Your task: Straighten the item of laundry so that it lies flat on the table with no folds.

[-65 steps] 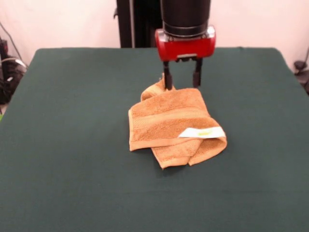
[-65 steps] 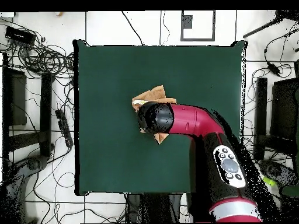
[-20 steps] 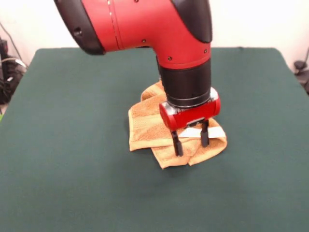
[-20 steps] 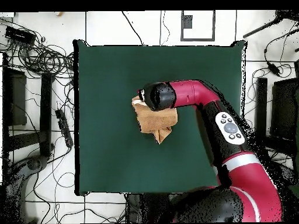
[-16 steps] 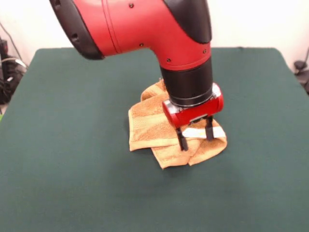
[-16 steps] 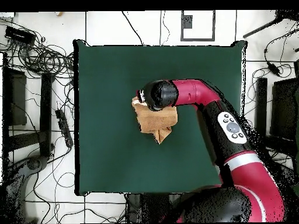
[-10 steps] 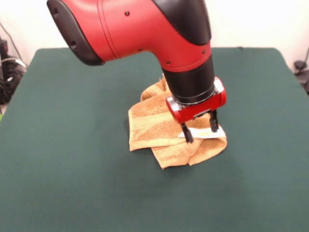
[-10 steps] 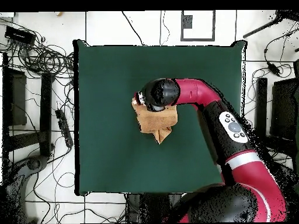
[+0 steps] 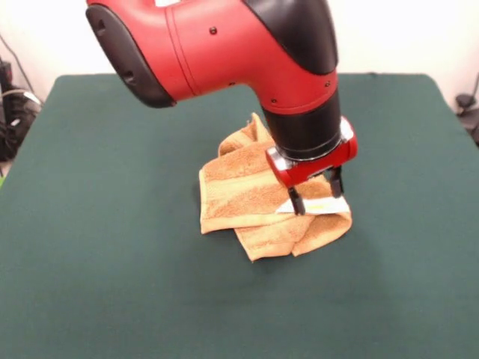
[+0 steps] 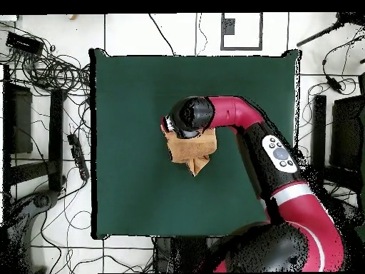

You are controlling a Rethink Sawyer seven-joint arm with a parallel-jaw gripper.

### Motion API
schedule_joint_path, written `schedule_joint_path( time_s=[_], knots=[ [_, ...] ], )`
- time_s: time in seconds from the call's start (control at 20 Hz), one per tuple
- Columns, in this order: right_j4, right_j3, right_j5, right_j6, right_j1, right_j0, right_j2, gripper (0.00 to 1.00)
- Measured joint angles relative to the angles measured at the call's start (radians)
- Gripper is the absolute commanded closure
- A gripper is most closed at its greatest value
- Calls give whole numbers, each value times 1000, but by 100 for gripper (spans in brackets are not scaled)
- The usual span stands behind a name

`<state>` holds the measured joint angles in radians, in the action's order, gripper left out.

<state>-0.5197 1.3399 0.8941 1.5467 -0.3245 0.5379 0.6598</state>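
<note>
Closing in on the white tag

Hovering over the near-right part of the towel (image 9: 258,196), with the gripper (image 9: 317,196) spread apart, one finger on each side of the white tag (image 9: 318,205) and tips at or just above the cloth. Shifted over the last few seconds from the towel's far edge toward the tag side, and down. No change in the towel itself: same crumpled heap near the middle of the table (image 9: 112,262), upper layer doubled over a lower flap, far corner poking up behind the arm (image 9: 224,52). Seen from above, mostly hidden under the wrist, only the lower tan part of the towel (image 10: 192,153) showing on the table (image 10: 128,107). Judged as still lining up a grasp, nothing pinched yet. Straightening barely begun; folds all remain. Likely next: closing on the top layer near the tag and drawing it outward to open the fold.
</note>
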Motion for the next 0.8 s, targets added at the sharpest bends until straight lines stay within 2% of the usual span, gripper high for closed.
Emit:
schedule_joint_path(
  time_s=[0.05,0.45,0.8],
  knots=[
    [-33,-7,0,0,0,-9,-5,0],
    [-120,-25,0,0,1,-29,-6,0],
    [-133,-31,0,0,16,-20,4,0]
  ],
)
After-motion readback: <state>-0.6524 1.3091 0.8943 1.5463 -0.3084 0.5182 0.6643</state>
